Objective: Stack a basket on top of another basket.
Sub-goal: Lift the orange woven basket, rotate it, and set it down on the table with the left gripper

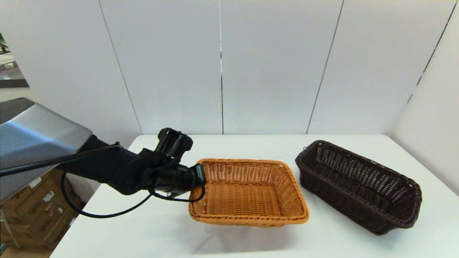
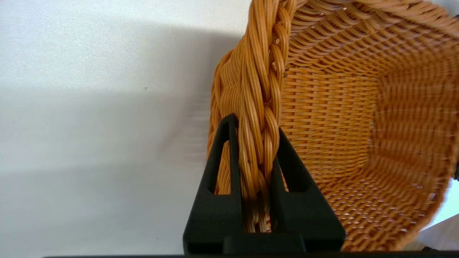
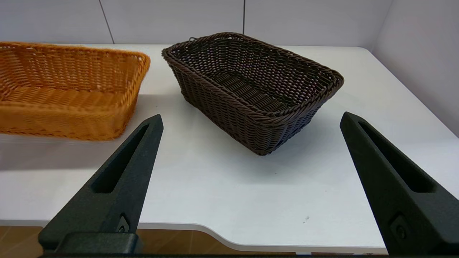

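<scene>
Nearest the robot, the right gripper (image 3: 251, 179) waited back at the near edge of the white table (image 1: 150, 229), its two black fingers (image 3: 118, 179) spread wide with nothing between them, aimed toward the baskets.

Farther in, on the robot's left, the left gripper (image 2: 255, 143) was clamped on the braided rim of the orange basket (image 1: 247, 193) at its left end, one finger (image 2: 220, 168) outside the wall and the other inside. The basket looked raised clear of the table, with a soft shadow spread on the surface below it, though the gap itself was hard to judge.

To the right of it, apart and not touching, the dark brown basket (image 1: 358, 186) sat on the table, turned at an angle so that one short end pointed toward the near right. It was empty, with its open weave showing the table through the sides.

Brown cartons (image 1: 32, 211) stood on the floor beyond the table's left edge; their labels were too small to read. No writing could be read on either basket.
</scene>
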You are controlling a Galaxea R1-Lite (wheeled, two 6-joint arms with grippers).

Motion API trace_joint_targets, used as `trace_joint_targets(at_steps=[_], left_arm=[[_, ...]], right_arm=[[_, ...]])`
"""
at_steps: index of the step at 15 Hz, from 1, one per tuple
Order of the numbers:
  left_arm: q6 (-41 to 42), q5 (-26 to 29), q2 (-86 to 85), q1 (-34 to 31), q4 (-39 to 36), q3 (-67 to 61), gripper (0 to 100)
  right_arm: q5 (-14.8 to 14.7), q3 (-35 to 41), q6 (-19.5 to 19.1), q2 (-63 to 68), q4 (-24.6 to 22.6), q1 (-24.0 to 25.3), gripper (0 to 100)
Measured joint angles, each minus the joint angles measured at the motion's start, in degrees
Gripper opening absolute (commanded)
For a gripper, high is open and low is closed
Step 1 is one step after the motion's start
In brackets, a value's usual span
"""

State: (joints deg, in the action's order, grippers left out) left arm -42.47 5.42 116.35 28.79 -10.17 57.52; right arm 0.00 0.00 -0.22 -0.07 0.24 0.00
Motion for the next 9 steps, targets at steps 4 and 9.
trace_joint_targets(at_steps=[4,9], left_arm=[[-0.16,-0.06,0.63,-0.05,-0.38,0.0,0],[-0.49,-0.06,1.51,-0.11,-0.38,-0.1,0]], right_arm=[[0.0,0.0,0.0,0.0,0.0,0.0,100],[0.0,0.0,-0.02,0.0,0.02,0.0,100]])
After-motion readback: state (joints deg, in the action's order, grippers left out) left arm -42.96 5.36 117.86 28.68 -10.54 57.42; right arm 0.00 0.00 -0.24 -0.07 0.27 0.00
